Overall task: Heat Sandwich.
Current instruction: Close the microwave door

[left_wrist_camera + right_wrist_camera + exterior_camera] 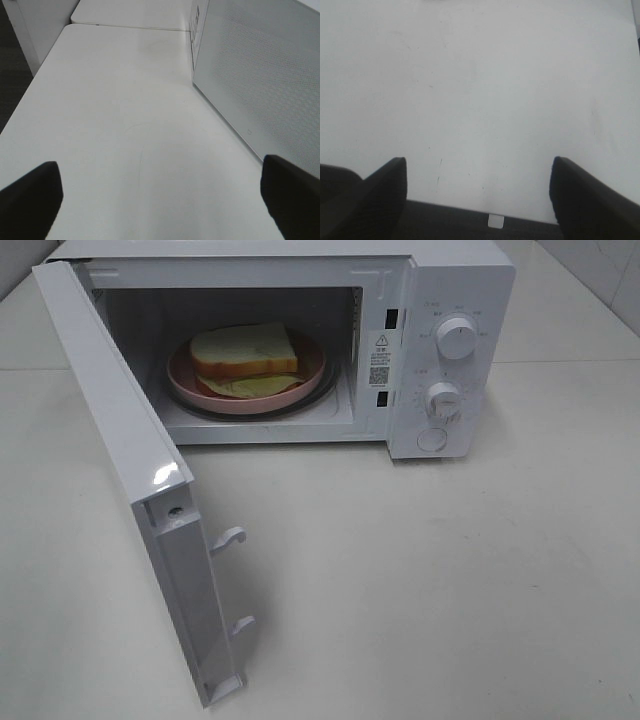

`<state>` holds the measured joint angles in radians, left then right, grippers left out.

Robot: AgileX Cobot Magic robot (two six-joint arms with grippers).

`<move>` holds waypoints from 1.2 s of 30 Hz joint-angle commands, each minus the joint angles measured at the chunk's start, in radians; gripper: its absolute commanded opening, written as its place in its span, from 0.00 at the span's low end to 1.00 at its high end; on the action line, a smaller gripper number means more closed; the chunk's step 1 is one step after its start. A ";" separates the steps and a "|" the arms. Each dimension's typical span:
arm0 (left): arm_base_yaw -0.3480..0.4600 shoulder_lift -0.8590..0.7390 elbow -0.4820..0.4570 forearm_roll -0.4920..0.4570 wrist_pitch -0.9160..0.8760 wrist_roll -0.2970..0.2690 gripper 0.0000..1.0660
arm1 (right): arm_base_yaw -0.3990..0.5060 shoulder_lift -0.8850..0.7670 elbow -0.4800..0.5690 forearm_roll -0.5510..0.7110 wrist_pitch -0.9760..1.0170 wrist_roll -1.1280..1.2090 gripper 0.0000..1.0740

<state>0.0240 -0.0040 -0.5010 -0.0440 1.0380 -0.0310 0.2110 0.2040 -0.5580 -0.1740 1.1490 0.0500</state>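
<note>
The sandwich (pixel 243 352), thick white bread with tan crust and pale yellow-green filling, lies on a round pink plate (pixel 310 380) inside the open white microwave (pixel 455 280). The microwave door (pixel 150 490) swings wide toward the front left. Neither gripper shows in the high view. In the left wrist view my left gripper (pixel 160 200) is open, its dark fingers (pixel 30 197) spread wide over bare table beside the door's perforated outer face (pixel 260 75). In the right wrist view my right gripper (pixel 477 192) is open above bare white table, nothing between its fingers (pixel 385 190).
The microwave has two dials (pixel 457 338) and a round button on its right panel. Door latch hooks (pixel 230 537) stick out from the door's edge. White tabletop (pixel 430 580) spreads in front of and right of the microwave. The table's left edge (pixel 30 85) drops to dark floor.
</note>
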 commanded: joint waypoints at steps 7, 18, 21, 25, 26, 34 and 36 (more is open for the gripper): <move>0.003 -0.028 0.004 0.001 -0.004 -0.001 0.95 | -0.113 -0.127 0.057 0.055 -0.110 0.001 0.71; 0.003 -0.028 0.004 0.001 -0.004 -0.001 0.95 | -0.142 -0.234 0.057 0.052 -0.110 0.003 0.71; 0.003 -0.027 0.004 0.001 -0.004 -0.001 0.95 | -0.142 -0.234 0.057 0.052 -0.110 0.003 0.71; 0.003 -0.025 0.004 0.001 -0.004 -0.001 0.95 | -0.142 -0.234 0.057 0.052 -0.110 0.003 0.71; 0.003 -0.025 0.004 0.001 -0.004 -0.001 0.95 | -0.142 -0.234 0.057 0.052 -0.110 0.003 0.71; 0.003 -0.025 0.004 0.001 -0.004 -0.001 0.95 | -0.142 -0.233 0.057 0.052 -0.110 0.003 0.71; 0.003 -0.025 0.004 0.001 -0.004 -0.001 0.95 | -0.142 -0.233 0.057 0.052 -0.110 0.003 0.71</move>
<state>0.0240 -0.0040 -0.5010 -0.0440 1.0380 -0.0310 0.0770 -0.0030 -0.5010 -0.1240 1.0490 0.0500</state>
